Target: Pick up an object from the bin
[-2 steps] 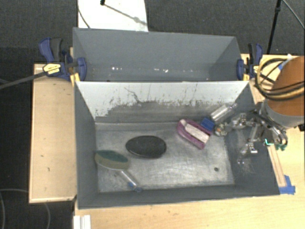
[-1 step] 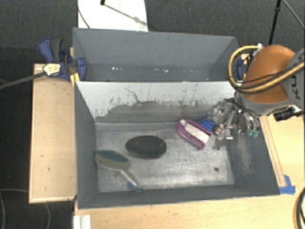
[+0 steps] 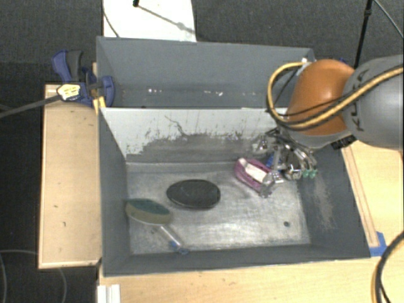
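My gripper (image 3: pixel 276 163) is low over the right back part of the bin floor, under the arm's orange cover. A small purple and pink thing with a white patch (image 3: pixel 250 172) lies right against the gripper's left side, touching or nearly touching it. Whether it rests on the floor or is lifted I cannot tell. A flat black oval disc (image 3: pixel 194 194) lies on the floor in the middle, well left of the gripper.
A brush with a dark green head and a thin pale handle (image 3: pixel 151 214) lies at the front left of the bin floor. The sloping bin walls rise close behind and to the right of the gripper.
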{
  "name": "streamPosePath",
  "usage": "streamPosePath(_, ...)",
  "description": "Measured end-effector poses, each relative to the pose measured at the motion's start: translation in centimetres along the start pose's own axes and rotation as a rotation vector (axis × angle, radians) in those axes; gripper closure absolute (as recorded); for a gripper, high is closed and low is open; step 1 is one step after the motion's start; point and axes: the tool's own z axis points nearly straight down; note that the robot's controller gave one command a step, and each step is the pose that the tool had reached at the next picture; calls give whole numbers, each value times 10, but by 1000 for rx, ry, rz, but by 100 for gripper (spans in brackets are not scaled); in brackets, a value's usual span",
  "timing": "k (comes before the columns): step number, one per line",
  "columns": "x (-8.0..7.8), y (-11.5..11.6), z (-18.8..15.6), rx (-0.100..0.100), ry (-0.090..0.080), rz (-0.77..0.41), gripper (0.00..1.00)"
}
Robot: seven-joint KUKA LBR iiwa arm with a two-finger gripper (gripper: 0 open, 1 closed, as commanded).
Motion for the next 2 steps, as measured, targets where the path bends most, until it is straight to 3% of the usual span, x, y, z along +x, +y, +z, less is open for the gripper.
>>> streamPosePath(1,-6,-11,29,2,-22,50,0)
streamPosePath(2,11,48,-14,0,-4,-74,0)
